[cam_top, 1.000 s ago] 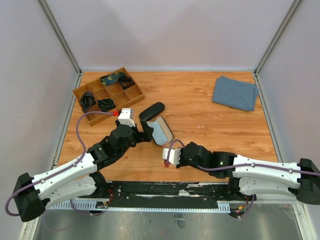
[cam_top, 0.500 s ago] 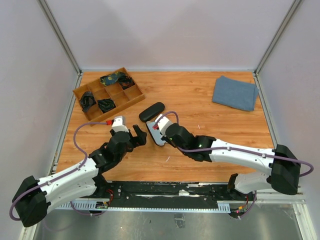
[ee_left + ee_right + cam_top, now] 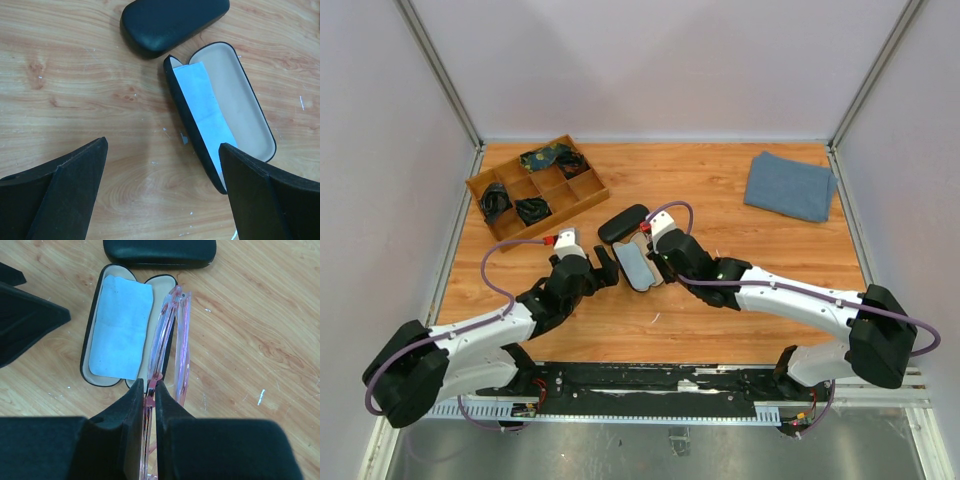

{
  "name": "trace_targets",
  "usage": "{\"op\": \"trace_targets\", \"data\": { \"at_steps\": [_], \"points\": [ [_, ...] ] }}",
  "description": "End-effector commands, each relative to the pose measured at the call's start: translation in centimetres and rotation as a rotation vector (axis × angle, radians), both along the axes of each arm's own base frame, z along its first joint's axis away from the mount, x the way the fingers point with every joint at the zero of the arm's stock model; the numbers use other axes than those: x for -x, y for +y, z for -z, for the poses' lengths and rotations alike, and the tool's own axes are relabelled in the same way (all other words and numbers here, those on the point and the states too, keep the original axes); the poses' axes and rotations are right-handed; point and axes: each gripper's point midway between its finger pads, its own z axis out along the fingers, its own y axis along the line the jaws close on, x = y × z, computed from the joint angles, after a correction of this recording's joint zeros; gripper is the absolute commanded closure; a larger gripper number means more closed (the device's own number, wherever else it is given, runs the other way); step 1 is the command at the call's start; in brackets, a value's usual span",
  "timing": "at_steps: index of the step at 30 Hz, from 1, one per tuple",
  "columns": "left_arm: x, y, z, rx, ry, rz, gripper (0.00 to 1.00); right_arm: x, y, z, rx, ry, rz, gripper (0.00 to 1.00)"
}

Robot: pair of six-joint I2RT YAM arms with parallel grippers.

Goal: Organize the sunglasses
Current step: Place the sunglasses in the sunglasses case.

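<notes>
Pinching the pink sunglasses (image 3: 176, 340), your right gripper (image 3: 150, 390) holds them lengthwise along the open case (image 3: 85, 359)'s edge. Your left gripper (image 3: 164, 144) gapes wide, empty.

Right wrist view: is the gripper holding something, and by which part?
The right gripper pinches the translucent pink-framed glasses by the middle of their frame, over the rim of the open black oval case.

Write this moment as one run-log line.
right gripper: shut on pink sunglasses, at open case | left gripper: open, empty, beside case | blue cloth: inside case
</notes>
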Motion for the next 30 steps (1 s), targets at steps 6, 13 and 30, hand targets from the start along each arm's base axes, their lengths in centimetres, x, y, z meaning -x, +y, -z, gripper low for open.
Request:
{"op": "trace_targets", "data": {
  "at_steps": [6, 13, 30],
  "points": [
    [-1.8, -1.0, -0.3, 0.030, -0.044, 0.000, 0.00, -0.3, 1.8, -1.1, -0.119, 0.020, -0.008, 0.99],
    [-2.5, -1.4, 0.9, 0.018, -0.022, 0.004, 0.00, -0.3, 1.6, -1.1, -0.126, 0.017, -0.010, 0.99],
    [-3.2, -1.7, 2.1, 0.064, -0.012, 0.020, 0.05, -0.2, 1.8, -0.6, -0.127, 0.028, -0.022, 0.99]
  ]
}}
